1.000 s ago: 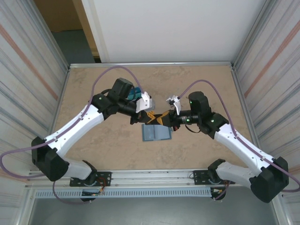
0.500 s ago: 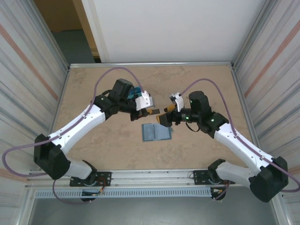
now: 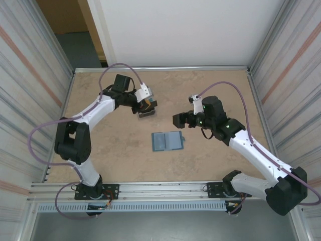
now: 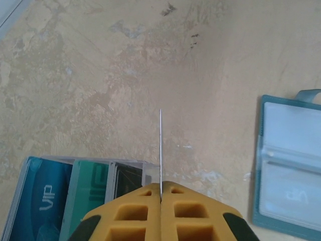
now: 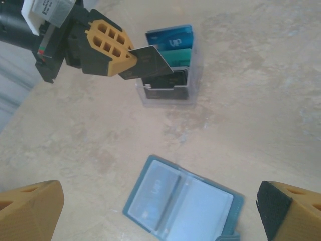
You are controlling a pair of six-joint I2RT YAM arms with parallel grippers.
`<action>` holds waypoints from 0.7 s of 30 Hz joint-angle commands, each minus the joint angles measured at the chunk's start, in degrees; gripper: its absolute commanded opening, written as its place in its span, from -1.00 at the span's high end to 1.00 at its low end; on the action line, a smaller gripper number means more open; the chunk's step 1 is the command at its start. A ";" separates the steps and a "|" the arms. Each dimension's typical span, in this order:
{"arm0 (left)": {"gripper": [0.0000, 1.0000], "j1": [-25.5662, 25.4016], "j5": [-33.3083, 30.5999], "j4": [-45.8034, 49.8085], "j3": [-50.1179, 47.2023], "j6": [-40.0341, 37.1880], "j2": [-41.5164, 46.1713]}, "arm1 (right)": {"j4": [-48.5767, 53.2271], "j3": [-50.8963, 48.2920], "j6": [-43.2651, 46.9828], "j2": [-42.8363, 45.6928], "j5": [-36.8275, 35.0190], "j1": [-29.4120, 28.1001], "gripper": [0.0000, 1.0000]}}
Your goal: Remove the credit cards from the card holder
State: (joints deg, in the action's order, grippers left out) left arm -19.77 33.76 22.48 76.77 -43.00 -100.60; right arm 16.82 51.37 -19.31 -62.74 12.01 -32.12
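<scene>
Mottled beige tabletop (image 3: 110, 155), ribbed walls (image 3: 30, 75) around, bears card holder (image 3: 167, 141).

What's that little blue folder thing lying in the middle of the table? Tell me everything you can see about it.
It is the card holder, a small teal-blue bifold wallet lying opened flat on the tan table, inner face up. Paler grey-blue see-through pocket panels meet at a centre fold, and a small tab sticks out from one edge. Faint lettering shows through one pocket, but no card seems to sit inside. It looks like soft plastic. Only the table touches it.
</scene>
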 commanded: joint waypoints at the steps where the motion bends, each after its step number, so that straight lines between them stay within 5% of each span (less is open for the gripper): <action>1: 1.00 0.97 0.27 1.20 3.76 -4.04 -2.63 | 1.62 1.80 -2.21 -0.72 -3.97 0.39 -0.97; 21: 1.00 2.39 -3.52 4.98 7.69 -7.26 -10.51 | 1.28 1.97 -4.45 -1.79 -4.72 0.48 -0.97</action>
State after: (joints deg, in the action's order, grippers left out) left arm -18.09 30.96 25.78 83.37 -48.69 -110.00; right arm 17.28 51.64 -22.37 -63.86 8.51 -32.12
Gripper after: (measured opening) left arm 0.064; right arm 0.986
